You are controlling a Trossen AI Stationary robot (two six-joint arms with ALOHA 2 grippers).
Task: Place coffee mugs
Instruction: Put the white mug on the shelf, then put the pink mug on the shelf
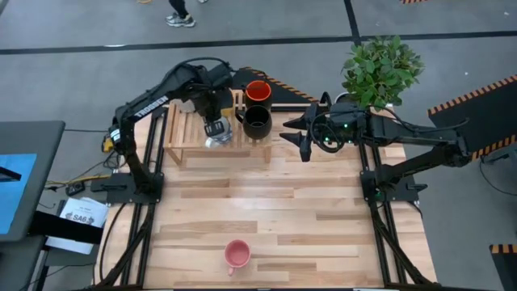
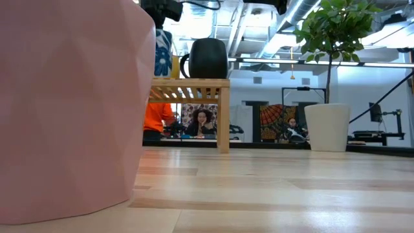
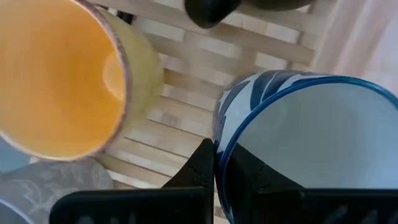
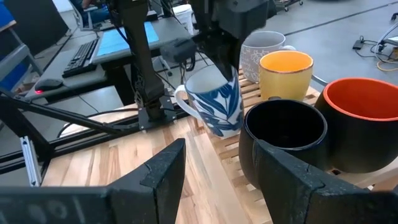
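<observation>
Low down, the pink mug [image 2: 68, 103] fills the near view, hiding much of the slatted rack [image 2: 194, 87]. From above, the left gripper [image 1: 215, 123] covers the white-and-blue mug [image 4: 214, 102] it is pinching by the rim, tilted over the rack's edge. Beside it stand the grey mug [image 4: 264, 53], yellow mug [image 4: 285, 74], black mug [image 4: 283, 140] and red-inside mug [image 4: 360, 121] (cut off). The right gripper [image 1: 303, 137] hovers nearby, fingers spread, empty. Wooden table [image 1: 307, 226]; potted plant [image 1: 380, 69] behind.

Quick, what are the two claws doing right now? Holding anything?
Left gripper: closed on the rim of the white-and-blue leaf mug, over the wooden rack.
Right gripper: open, holding nothing, beside the black mug.
</observation>
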